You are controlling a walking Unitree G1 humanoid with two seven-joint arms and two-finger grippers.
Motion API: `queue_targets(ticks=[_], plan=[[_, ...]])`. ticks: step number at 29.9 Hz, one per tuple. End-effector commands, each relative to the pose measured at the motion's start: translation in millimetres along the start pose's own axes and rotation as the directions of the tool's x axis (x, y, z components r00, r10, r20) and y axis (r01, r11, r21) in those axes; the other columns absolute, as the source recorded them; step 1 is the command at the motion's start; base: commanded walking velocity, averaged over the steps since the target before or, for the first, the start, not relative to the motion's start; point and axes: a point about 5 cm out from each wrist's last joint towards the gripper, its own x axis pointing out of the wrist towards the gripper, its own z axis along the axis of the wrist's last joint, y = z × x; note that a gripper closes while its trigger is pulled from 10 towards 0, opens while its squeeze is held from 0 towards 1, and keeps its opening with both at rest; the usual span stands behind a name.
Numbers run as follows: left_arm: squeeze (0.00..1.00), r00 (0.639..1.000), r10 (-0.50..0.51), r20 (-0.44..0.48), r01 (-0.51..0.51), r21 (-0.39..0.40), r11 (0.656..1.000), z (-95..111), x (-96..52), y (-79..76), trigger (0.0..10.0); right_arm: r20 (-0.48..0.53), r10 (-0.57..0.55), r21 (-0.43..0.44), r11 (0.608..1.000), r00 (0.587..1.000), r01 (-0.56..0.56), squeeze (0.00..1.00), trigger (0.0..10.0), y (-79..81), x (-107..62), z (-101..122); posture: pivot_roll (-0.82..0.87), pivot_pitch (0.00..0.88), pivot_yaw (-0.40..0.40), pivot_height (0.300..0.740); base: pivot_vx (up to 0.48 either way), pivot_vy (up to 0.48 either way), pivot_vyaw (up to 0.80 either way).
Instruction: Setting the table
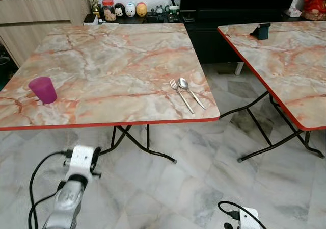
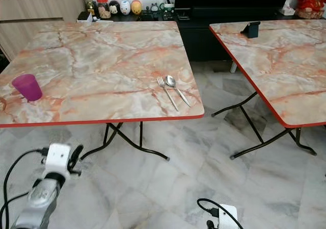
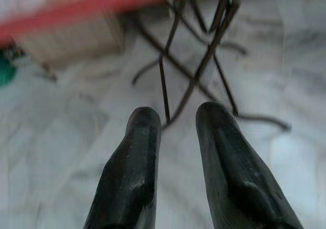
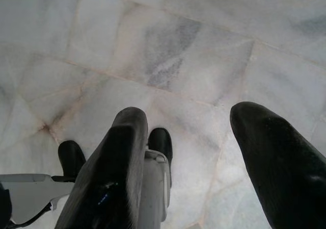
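A marble-patterned table [image 1: 107, 60] with a red edge stands in front of me. A purple cup [image 1: 43, 90] stands upright near its front left corner. A fork [image 1: 181, 95] and a spoon [image 1: 189, 90] lie side by side near its front right corner. My left arm [image 1: 76, 180] hangs low in front of the table edge. Its gripper [image 3: 175, 114] is open and empty, and points at the table's legs. My right arm [image 1: 247, 220] hangs at the lower right. Its gripper [image 4: 188, 114] is wide open over the floor and holds nothing.
A second marble table [image 1: 285, 60] stands to the right across a narrow gap, with a black stand [image 1: 261, 31] on it. Black folding legs [image 1: 137, 142] cross under the near table. Behind are a wooden cabinet [image 1: 35, 12] and a dark console with jars and figurines [image 1: 127, 9].
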Motion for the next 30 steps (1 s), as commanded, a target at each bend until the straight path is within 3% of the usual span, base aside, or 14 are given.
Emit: queue_targets(ticks=[1,2,6,10,12,18,22,30], plan=[[0.00,0.998,-0.024,-0.062,0.025,0.018,1.000,-13,-4.8,-0.1,10.0,-0.002,-0.001,0.009,1.000,1.000,0.001,0.00,10.0,-0.9,-0.4,-1,0.06,0.000,-0.003,0.740,0.000,0.000,0.00],[0.00,0.983,-0.068,-0.172,0.061,-0.045,0.997,-33,-10.1,-5.3,10.0,-0.002,-0.002,0.009,1.000,1.000,0.002,0.00,10.0,-0.8,-0.4,-1,0.06,0.000,-0.004,0.740,0.000,0.000,0.00],[0.00,0.926,-0.101,-0.365,0.042,-0.167,0.985,-66,-23.3,-10.9,10.0,-0.001,-0.003,0.014,1.000,1.000,0.003,0.00,10.0,-0.2,-0.5,-2,0.06,0.000,-0.001,0.740,0.000,0.000,0.00],[0.00,0.889,-0.124,-0.440,0.054,-0.169,0.984,-81,-33.5,-14.9,10.0,0.001,0.000,0.019,1.000,1.000,0.000,0.00,10.0,0.2,-0.5,-2,0.06,0.000,0.000,0.740,0.000,0.000,0.00],[0.00,0.853,-0.098,-0.513,0.003,-0.183,0.983,-92,-41.6,-13.5,10.0,0.000,-0.008,0.008,1.000,1.000,0.008,0.00,10.0,0.0,-0.4,-1,0.05,0.000,0.002,0.740,0.000,0.000,0.00],[0.00,0.840,-0.111,-0.532,0.005,-0.196,0.980,-95,-42.7,-15.0,10.0,0.004,-0.006,-0.006,1.000,1.000,0.006,0.00,10.0,0.1,-0.3,-1,0.05,0.000,-0.002,0.740,0.000,0.000,0.28],[0.00,0.836,-0.107,-0.538,-0.004,-0.201,0.980,-95,-42.0,-16.0,10.0,0.000,-0.006,0.021,1.000,1.000,0.006,0.00,10.0,0.1,-0.2,-1,0.06,0.000,-0.001,0.740,0.347,0.000,0.66],[0.00,0.830,-0.108,-0.548,-0.013,-0.214,0.977,-96,-41.7,-23.5,10.0,0.003,-0.007,0.006,1.000,1.000,0.007,0.00,10.0,-0.9,0.1,1,0.05,0.000,-0.011,0.740,0.392,0.000,0.00]])
